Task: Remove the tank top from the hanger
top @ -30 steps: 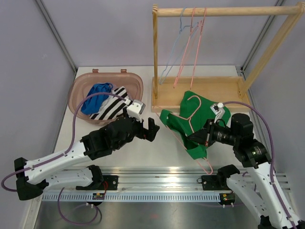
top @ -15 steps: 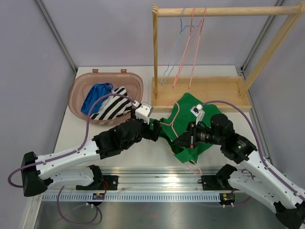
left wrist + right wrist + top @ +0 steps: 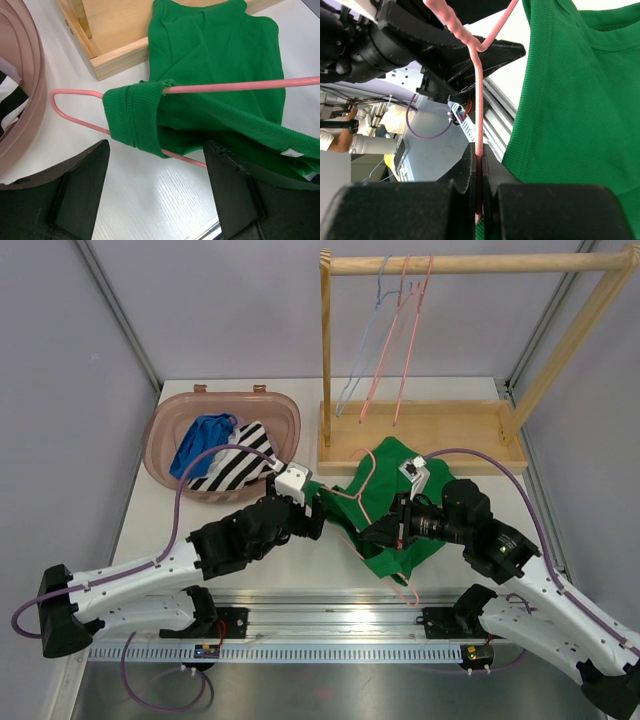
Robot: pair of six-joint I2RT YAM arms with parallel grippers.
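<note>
Item 1, right hand (image 3: pixel 479 165): fingers together, clamped on the thin wire of the pink hanger (image 3: pixel 225 87). It sits in front of the wooden rack (image 3: pixel 440 425), well above the bench (image 3: pixel 310 410), with the wire running up and out from between the fingers.

Item 2, left hand (image 3: pixel 156 150): fingers apart, holding nothing. It lies in front of the rack's left post and faces one end of the hanger. There a folded shoulder strap is wrapped round the wire, just ahead of the fingertips.

Item 3, green tank top (image 3: pixel 395 555): on the hanger, spread over the bench in front of the rack. Its far edge overlaps the front board of the rack's base, and its lower part lies beside the right hand.

Item 4, pink basket (image 3: pixel 165 430): left of the rack, on the bench. It holds a blue garment (image 3: pixel 200 440) and a black-and-white striped garment (image 3: pixel 235 465).

Item 5, bare wire hangers (image 3: pixel 400 300): one blue and two pink, hung from the rack's top rail.
</note>
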